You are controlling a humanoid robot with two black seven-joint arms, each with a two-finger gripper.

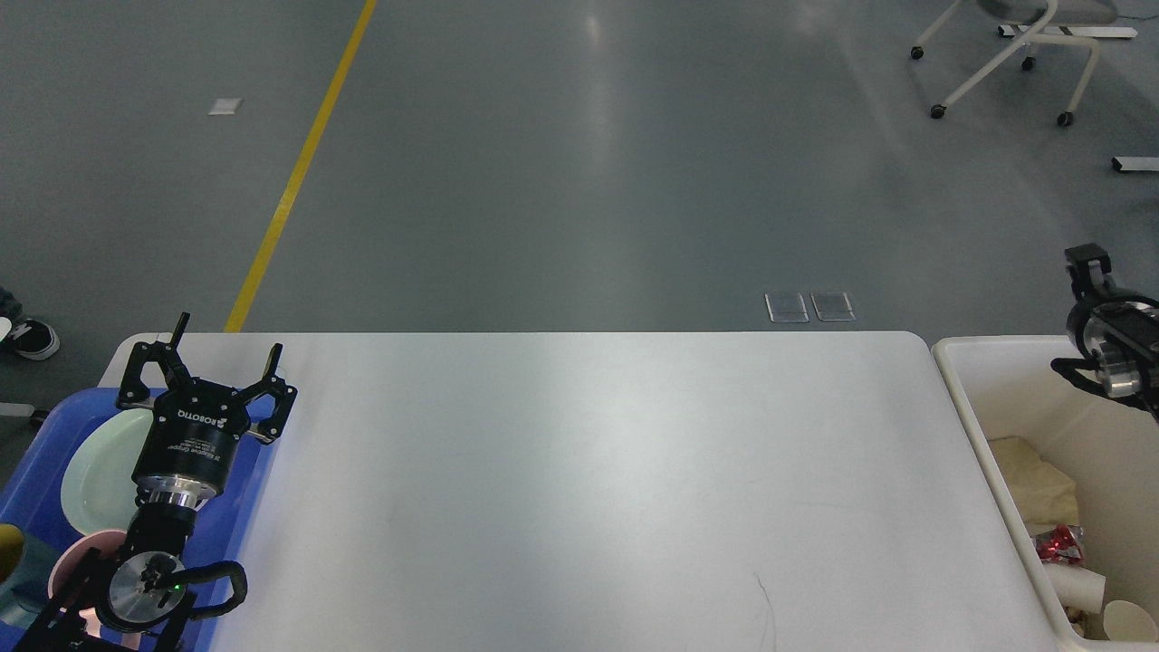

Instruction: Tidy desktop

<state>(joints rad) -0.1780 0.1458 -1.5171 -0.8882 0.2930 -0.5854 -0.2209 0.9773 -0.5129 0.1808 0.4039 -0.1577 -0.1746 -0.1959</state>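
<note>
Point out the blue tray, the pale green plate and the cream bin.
blue tray [36,484]: head view, bare floor near its left side.
pale green plate [95,475]: head view, its visible inner face, left of the arm.
cream bin [973,412]: head view, its left rim.

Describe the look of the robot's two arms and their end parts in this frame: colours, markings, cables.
The left gripper is black, with linked two-finger jaws on a black cylinder printed ROBOTIQ in white. Behind it sit a silver metal ring, a round silver joint cap with a small green light, and a looping black cable. The right gripper is only partly in frame: black parts, a silver round joint and a black cable.
</note>
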